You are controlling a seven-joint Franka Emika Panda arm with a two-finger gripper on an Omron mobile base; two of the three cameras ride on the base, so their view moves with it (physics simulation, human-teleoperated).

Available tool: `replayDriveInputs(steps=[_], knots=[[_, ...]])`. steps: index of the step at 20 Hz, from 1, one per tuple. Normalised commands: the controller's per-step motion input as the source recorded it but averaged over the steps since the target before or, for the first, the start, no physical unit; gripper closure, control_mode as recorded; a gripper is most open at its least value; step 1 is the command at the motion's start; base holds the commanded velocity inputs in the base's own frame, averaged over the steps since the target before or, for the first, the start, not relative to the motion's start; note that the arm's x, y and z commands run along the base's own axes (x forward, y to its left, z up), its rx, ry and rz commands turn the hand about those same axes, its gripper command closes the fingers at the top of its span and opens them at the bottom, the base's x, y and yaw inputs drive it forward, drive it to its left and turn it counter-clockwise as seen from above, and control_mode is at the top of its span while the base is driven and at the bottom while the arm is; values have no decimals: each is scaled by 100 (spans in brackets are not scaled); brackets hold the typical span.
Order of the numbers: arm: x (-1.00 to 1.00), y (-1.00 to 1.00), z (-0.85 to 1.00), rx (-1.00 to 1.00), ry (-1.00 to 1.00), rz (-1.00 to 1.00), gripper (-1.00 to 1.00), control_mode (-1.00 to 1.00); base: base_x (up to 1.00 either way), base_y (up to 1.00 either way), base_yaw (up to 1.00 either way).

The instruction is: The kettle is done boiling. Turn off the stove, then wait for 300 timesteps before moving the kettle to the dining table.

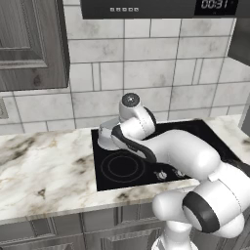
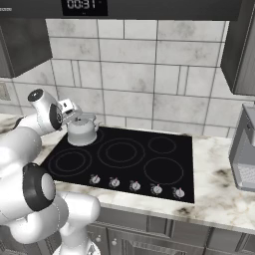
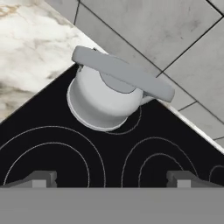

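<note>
The small silver-grey kettle (image 3: pixel 103 103) stands upright on the back left burner of the black stove (image 2: pixel 129 154), its slanted grey handle (image 3: pixel 124 73) across the lid. In the left base view the kettle (image 1: pixel 104 136) is half hidden behind my arm. My gripper (image 3: pixel 111 179) hovers just short of the kettle, above and to its left, open, with nothing between its fingertips (image 3: pixel 41 178). In the right base view the gripper (image 2: pixel 73 113) hangs close over the kettle (image 2: pixel 82 130) without touching it. A row of silver knobs (image 2: pixel 134 185) lines the stove's front edge. The dining table is out of view.
Marble worktop (image 1: pixel 44 171) flanks the stove on both sides, with a tiled wall (image 2: pixel 139 74) right behind. A microwave with a clock display (image 2: pixel 84 5) hangs overhead. Dark cabinets (image 1: pixel 29 44) sit upper left, and a silver appliance (image 2: pixel 244 149) stands on the right counter.
</note>
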Motion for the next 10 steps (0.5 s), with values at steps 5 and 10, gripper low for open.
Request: replayDriveInputs(steps=[5,10], knots=[[14,17,4,-6,0,10,-100,-100,0,0,0],[16,16,0,-4,0,7,-100,-100,0,0,0]])
